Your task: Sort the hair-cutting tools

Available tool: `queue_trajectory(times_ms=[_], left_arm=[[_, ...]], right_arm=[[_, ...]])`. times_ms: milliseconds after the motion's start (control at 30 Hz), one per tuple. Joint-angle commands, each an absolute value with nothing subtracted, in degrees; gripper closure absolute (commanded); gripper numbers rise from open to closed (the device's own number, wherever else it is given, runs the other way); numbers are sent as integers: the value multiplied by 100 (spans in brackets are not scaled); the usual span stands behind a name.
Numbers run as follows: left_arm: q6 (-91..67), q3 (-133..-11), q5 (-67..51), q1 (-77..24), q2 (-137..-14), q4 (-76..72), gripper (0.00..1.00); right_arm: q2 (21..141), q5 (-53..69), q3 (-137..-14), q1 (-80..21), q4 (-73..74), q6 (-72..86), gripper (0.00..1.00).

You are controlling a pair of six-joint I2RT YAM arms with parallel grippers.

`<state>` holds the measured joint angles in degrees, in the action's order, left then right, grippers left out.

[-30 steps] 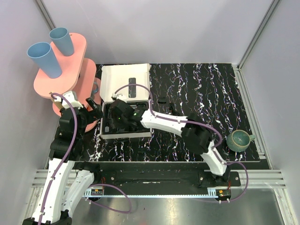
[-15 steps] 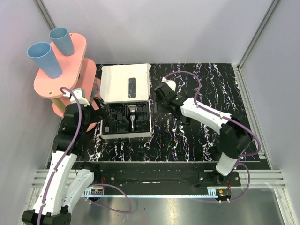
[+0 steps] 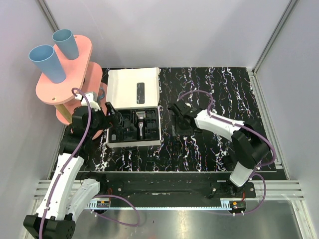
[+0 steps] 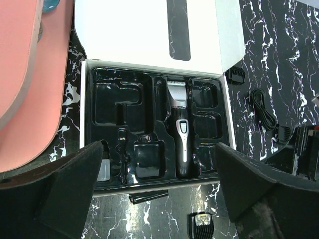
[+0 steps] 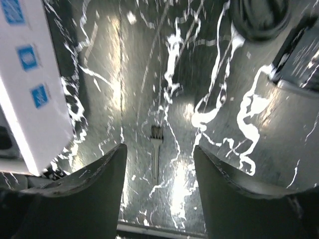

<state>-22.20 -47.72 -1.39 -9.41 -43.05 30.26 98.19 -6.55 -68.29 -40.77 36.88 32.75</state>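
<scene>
The white box (image 4: 124,30) lies open with its black moulded tray (image 4: 117,102) showing. The slim black clipper (image 4: 180,134) with the grey head rests in the tray's middle slot, also in the top view (image 3: 141,124). On the table sit one black comb attachment (image 4: 201,224) in front of the box, another (image 4: 235,75) beside the lid, and a thin black stick (image 4: 144,197). My left gripper (image 4: 159,199) hangs open before the tray's near edge, at the box's left end (image 3: 113,119). My right gripper (image 5: 159,199) (image 3: 175,115) is open above a small brush (image 5: 156,149), right of the box.
A pink two-level stand (image 3: 75,74) with two blue cups (image 3: 47,62) rises at the back left, close to my left arm. A coiled black cable (image 4: 264,109) lies right of the box. The coiled cable shows at the right wrist view's top edge.
My right gripper has left the tray, where the clipper now lies uncovered, and swung to the table right of the box with wider jaws. My left gripper has edged closer to the box.
</scene>
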Motion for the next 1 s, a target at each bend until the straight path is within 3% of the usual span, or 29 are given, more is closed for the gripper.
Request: queue_trajectory(times_ms=[0, 500, 967], left_arm=[[-2109, -4851, -299, -914, -4368, 2760, 1], [-2101, -4860, -229, -914, -4351, 2839, 1], [-2092, -4878, -79, -923, -4166, 2892, 1]], right_arm=[[9773, -53, -6601, -4104, 3858, 3314, 37], [10292, -193, -6442, -4438, 3718, 3401, 48], [10521, -395, -6486, -4456, 3999, 3445, 83]])
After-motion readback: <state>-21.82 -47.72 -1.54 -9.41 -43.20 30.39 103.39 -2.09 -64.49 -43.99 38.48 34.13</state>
